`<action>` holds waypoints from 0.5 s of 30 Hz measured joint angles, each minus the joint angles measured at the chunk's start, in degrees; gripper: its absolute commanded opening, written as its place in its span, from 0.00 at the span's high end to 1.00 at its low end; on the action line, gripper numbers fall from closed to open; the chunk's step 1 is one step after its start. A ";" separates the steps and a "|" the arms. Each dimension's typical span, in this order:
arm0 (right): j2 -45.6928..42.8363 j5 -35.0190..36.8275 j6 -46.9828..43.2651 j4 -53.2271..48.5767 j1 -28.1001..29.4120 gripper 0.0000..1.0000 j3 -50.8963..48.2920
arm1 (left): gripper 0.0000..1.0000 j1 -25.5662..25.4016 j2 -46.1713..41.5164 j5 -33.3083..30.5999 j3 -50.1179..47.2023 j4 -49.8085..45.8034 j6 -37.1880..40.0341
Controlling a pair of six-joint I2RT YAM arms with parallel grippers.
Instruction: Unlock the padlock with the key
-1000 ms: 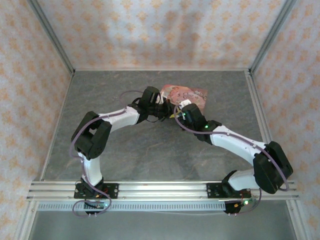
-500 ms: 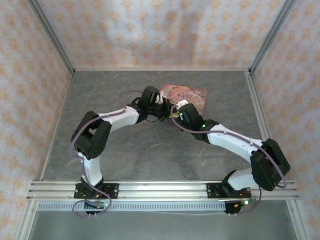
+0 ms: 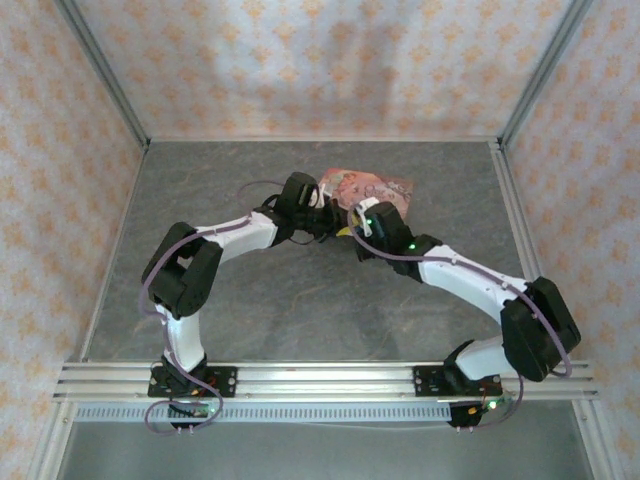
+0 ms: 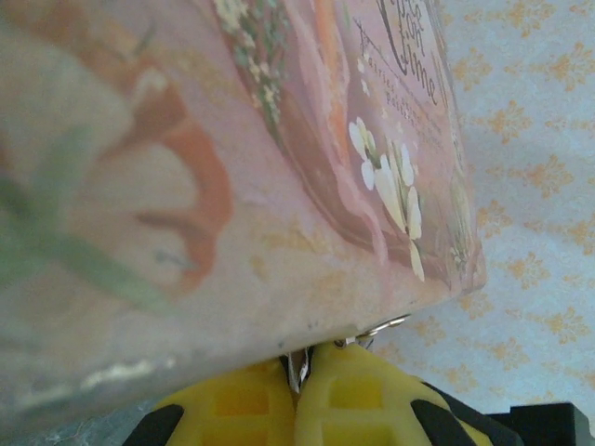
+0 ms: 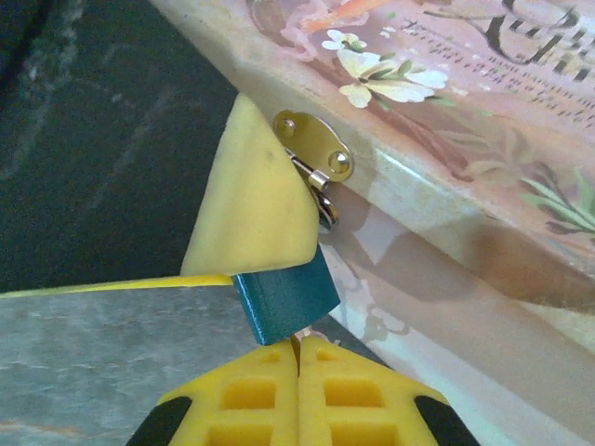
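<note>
Right now both arms meet at the pink box (image 3: 378, 187), which lies on the grey table (image 3: 300, 310), and I work at its near long side. On that side of the box a brass hasp (image 5: 314, 147) is riveted, and the padlock (image 5: 284, 299) hangs from it, its bluish-grey body just below the hasp and close against the box wall. My left gripper (image 4: 297, 395) sits tight under the box's edge with its yellow tips pressed together on a thin piece of bright metal, as far as I can tell the padlock's shackle; in the right wrist view one of its fingers (image 5: 251, 204) lies against the top of the padlock body, beside the hasp. My right gripper (image 5: 299, 364) is directly under the padlock, away from the box wall, tips squeezed flat against each other. A pale fleck at their seam, touching the padlock's underside, may be the key (image 5: 304, 333); I cannot tell for sure.
</note>
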 measured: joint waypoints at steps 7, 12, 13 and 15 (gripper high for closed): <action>-1.40 -12.74 6.84 1.60 -5.01 1.00 -1.70 | 1.00 0.00 -0.76 0.33 -1.20 0.02 1.27; -1.57 -16.09 8.79 1.79 -6.14 0.81 -1.99 | 1.00 0.00 -1.29 0.42 -1.73 -0.02 1.44; -1.77 -16.04 8.76 1.79 -6.10 0.77 -1.99 | 1.00 0.00 -1.36 0.52 -1.73 0.00 1.53; -2.51 -15.54 8.15 1.62 -5.99 0.72 -1.99 | 1.00 0.00 -1.46 0.87 -1.73 0.00 1.70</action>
